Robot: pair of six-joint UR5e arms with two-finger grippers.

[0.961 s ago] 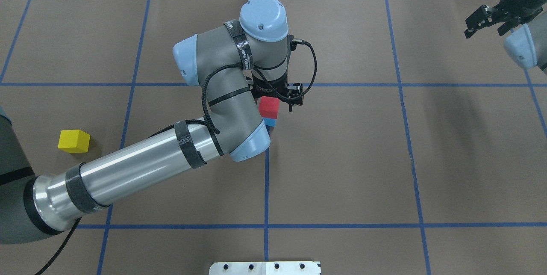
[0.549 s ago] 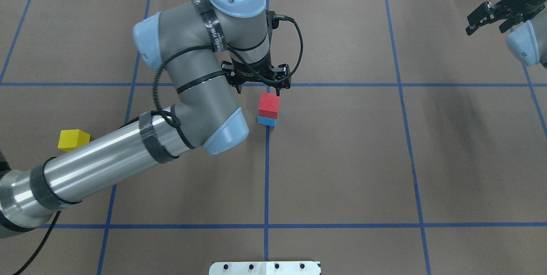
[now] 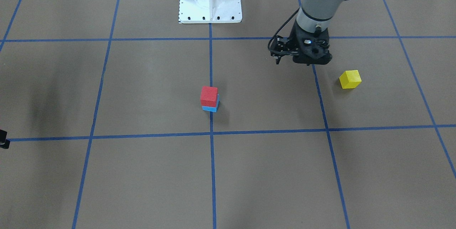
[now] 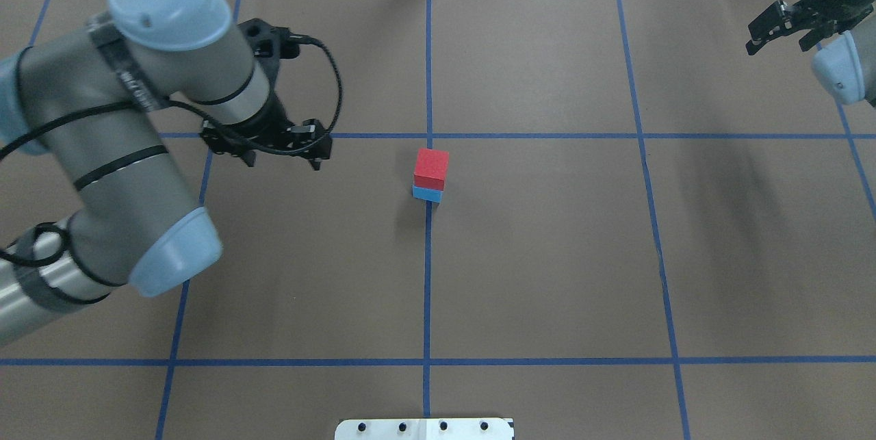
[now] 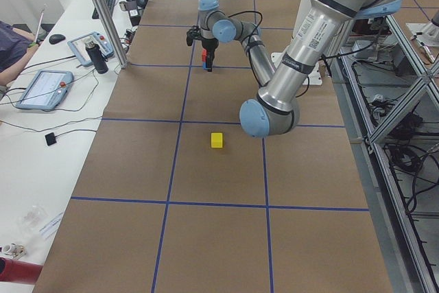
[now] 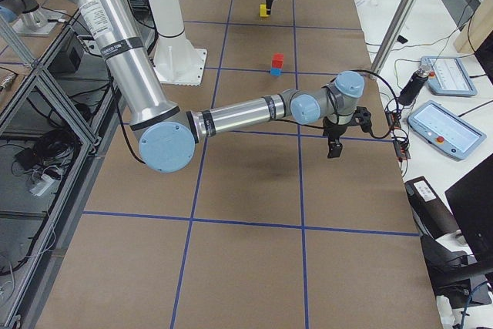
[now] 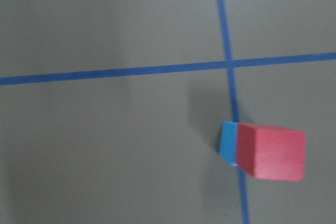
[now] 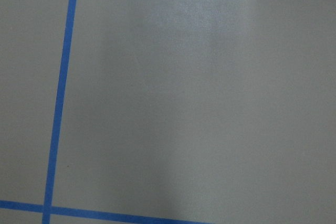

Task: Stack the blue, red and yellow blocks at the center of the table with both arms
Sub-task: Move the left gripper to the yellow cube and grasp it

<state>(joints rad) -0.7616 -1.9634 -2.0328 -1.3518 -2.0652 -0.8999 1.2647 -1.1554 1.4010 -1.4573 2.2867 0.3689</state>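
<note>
A red block (image 4: 431,166) sits on a blue block (image 4: 426,194) at the table's center, and both show in the front view, red (image 3: 208,95) on blue (image 3: 211,108), and in the left wrist view (image 7: 273,153). The yellow block (image 3: 350,79) lies alone on the robot's left side; in the overhead view my left arm hides it. My left gripper (image 4: 282,161) (image 3: 301,58) is open and empty, hovering between the stack and the yellow block. My right gripper (image 4: 777,48) is open and empty at the far right back corner.
The white robot base plate (image 3: 210,8) stands at the table's near edge (image 4: 424,428). Blue tape lines divide the brown table cover (image 4: 547,255). Tablets and cables lie on the side bench (image 5: 41,87) beyond the far edge.
My left gripper has left the red block on the blue one and swung away to the robot's left, open. Its arm now covers the yellow block in the overhead view. The right gripper barely moved.
</note>
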